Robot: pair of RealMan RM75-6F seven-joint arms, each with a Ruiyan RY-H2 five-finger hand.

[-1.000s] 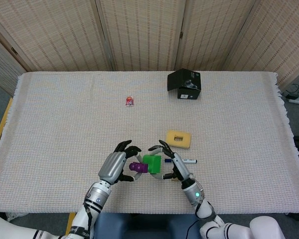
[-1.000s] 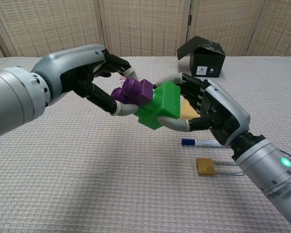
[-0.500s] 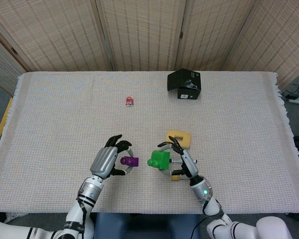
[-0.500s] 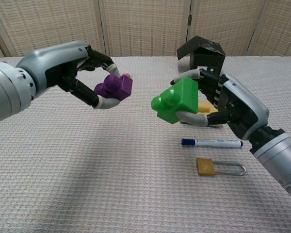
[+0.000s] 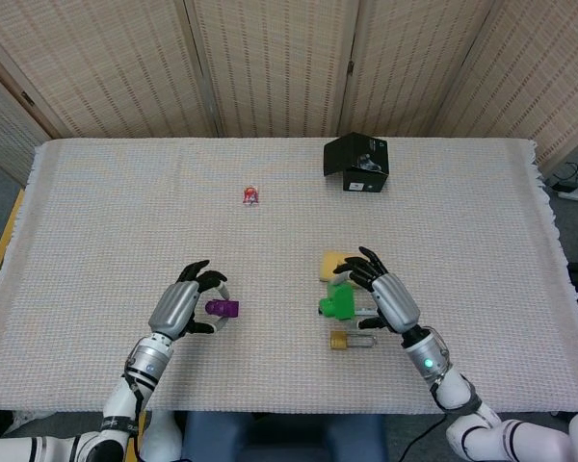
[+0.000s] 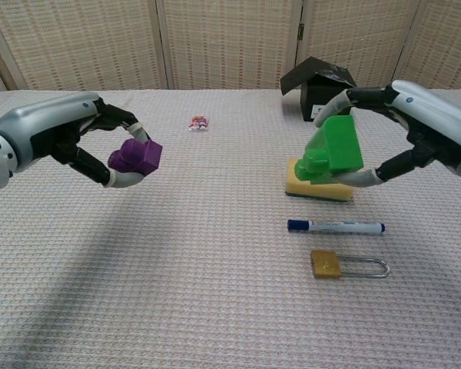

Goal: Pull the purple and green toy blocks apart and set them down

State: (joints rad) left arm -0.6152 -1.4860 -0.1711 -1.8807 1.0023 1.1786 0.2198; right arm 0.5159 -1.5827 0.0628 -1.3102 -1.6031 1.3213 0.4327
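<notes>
The two blocks are apart. My left hand (image 5: 181, 308) (image 6: 92, 142) holds the purple block (image 5: 222, 308) (image 6: 135, 156) in its fingertips, above the cloth at the left. To the right, my right hand (image 5: 387, 296) (image 6: 415, 134) grips the green block (image 5: 338, 302) (image 6: 333, 150), lifted over the yellow sponge (image 6: 316, 187) (image 5: 333, 263). A wide gap of bare cloth separates the blocks.
A blue-capped marker (image 6: 336, 227) and a brass padlock (image 6: 346, 264) (image 5: 352, 340) lie below the green block. A black box (image 5: 357, 162) (image 6: 324, 91) stands at the back right. A small red and white toy (image 5: 250, 195) (image 6: 199, 122) lies near the middle of the table's back part.
The joined blocks were pulled apart. My left hand has carried the purple block leftward, and my right hand has carried the green block rightward over the sponge.
</notes>
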